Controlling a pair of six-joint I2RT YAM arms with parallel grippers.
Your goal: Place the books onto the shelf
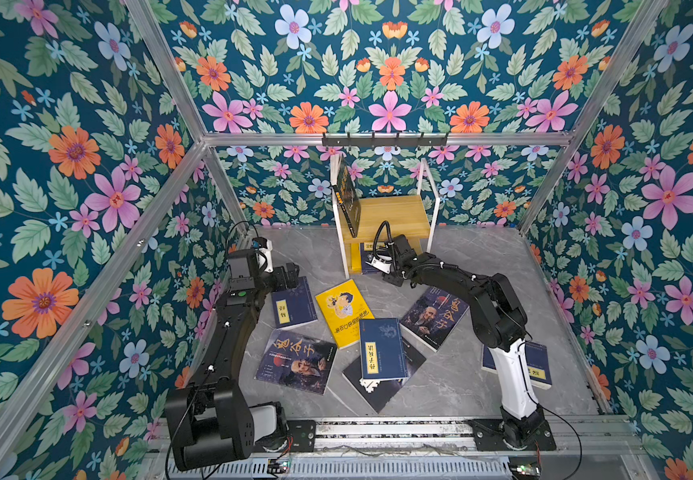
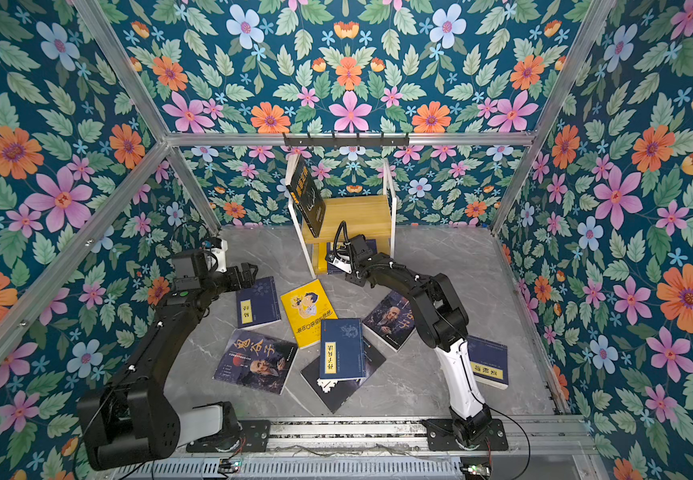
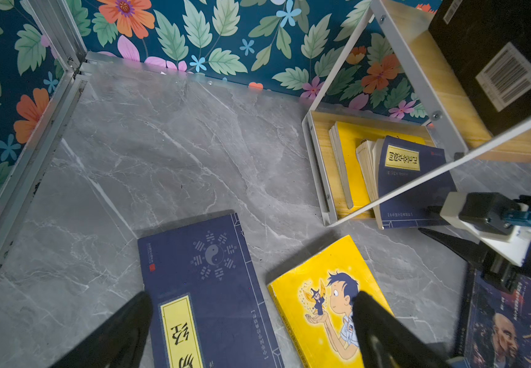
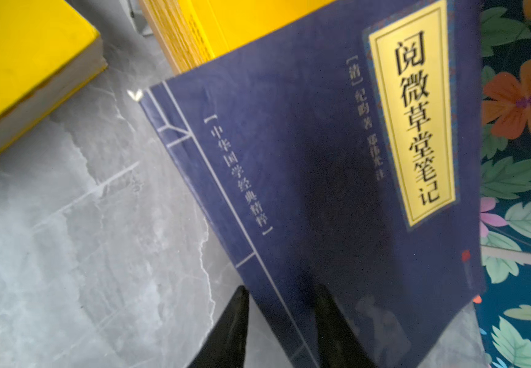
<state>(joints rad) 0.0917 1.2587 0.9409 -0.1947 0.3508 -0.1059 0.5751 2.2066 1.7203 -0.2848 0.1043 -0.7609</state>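
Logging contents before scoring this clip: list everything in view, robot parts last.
navy books: four, yellow labels; three flat on table, one in lower tier of shelf
yellow cartoon book: one, table centre
plain yellow book: one, lower tier
portrait books: two, dark, on table
black books: two; one on upper tier, one under a navy book
shelf: one, wood with white frame, back wall
hook rail: one, black, above shelf
left gripper: black, open, above left navy book
right gripper: black, astride lower-tier navy book's edge
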